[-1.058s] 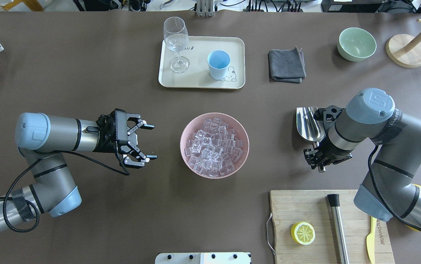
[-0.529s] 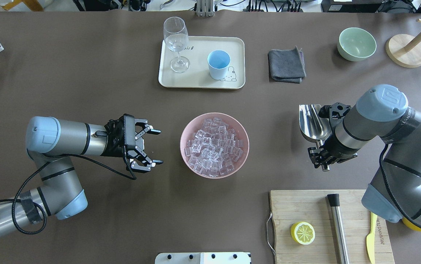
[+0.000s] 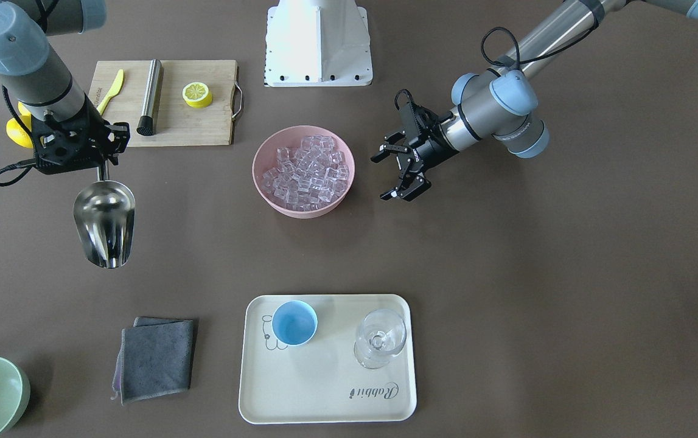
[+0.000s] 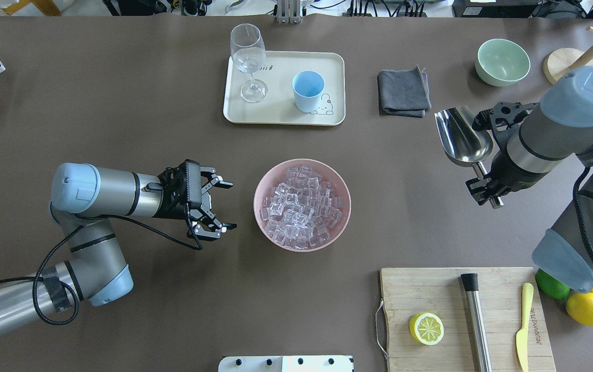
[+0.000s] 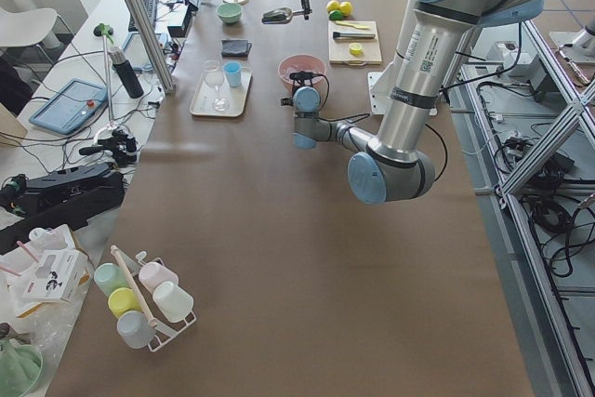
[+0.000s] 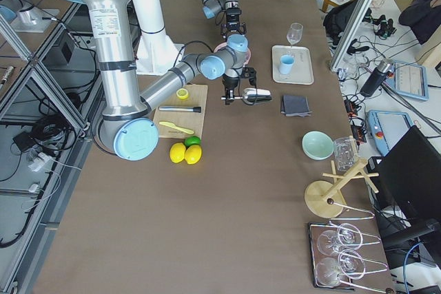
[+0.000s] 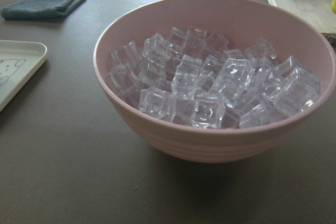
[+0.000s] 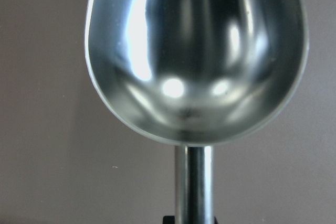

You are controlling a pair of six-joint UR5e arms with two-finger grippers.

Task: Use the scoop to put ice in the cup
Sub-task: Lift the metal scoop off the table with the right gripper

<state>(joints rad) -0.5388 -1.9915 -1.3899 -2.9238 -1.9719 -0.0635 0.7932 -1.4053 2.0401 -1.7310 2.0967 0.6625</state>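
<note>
Nearest the robot, the bamboo cutting board (image 4: 415, 289) with its lemon half lies out of the way and looks like no hazard.

Further out, the right claw (image 4: 484, 190) is clamped on the thin rod handle of the scoop (image 4: 462, 137). It holds the scoop above the counter, well to the right of the pink bowl (image 4: 257, 200), and the wrist view shows the trough empty. A round rod in a two-finger pinch is likely to twist, so when the scoop is driven into the packed ice (image 4: 301, 206) the trough may roll and dump its load.

The left claw (image 4: 230, 204) hangs open just beside the bowl, not touching it. With nothing bracing the bowl, a hard push could slide it across the counter or flick cubes over the rim.

Farthest, the light-blue cup (image 4: 308, 90) stands empty on the cream tray (image 4: 280, 116), with the wine glass (image 4: 248, 57) near it. The cup's mouth looks no wider than the scoop's, so a quick tip would likely scatter ice onto the tray — a slow pour suits better. A wide swing on the way in risks knocking the stemmed glass over, and the folded grey cloth (image 4: 404, 93) lies close to the scoop's likely path.
</note>
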